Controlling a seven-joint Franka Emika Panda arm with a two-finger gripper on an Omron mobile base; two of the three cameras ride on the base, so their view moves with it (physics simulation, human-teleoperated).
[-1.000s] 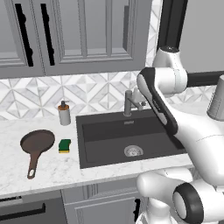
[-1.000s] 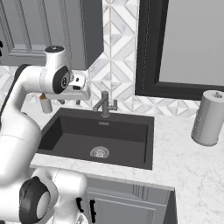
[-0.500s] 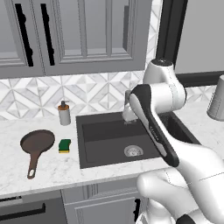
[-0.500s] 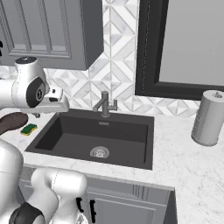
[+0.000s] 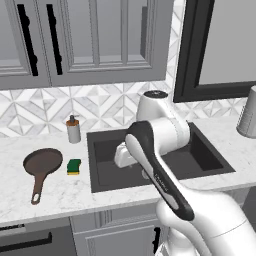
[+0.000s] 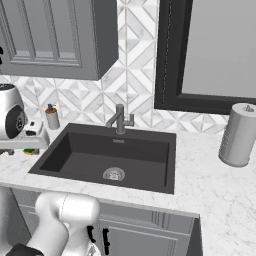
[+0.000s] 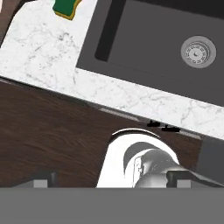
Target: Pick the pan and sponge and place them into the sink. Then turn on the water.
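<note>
- From the left base view: the pan is round and dark brown. Its long brown handle points toward the front edge of the counter. It lies flat on the white counter, left of the sink. The sponge is small, green on top with a yellow edge. It lies just beside the pan, between the pan and the sink. A soap bottle stands behind them by the wall. My arm bends in front of the sink's left part, and my hand is high up there, in front of the counter. I cannot see my fingers from here.
- From the right base view: the sink is a big dark grey basin with a round metal drain. The grey faucet stands behind it. A roll of paper towels stands on the counter well to the right. My hand pokes out at the left edge, left of the sink.
- From the hand view: I look down on the sink's corner, its drain and the marble counter. The sponge lies at the top, on the counter near the sink. My gripper has its two dark tips spread wide apart, with nothing between them.
</note>
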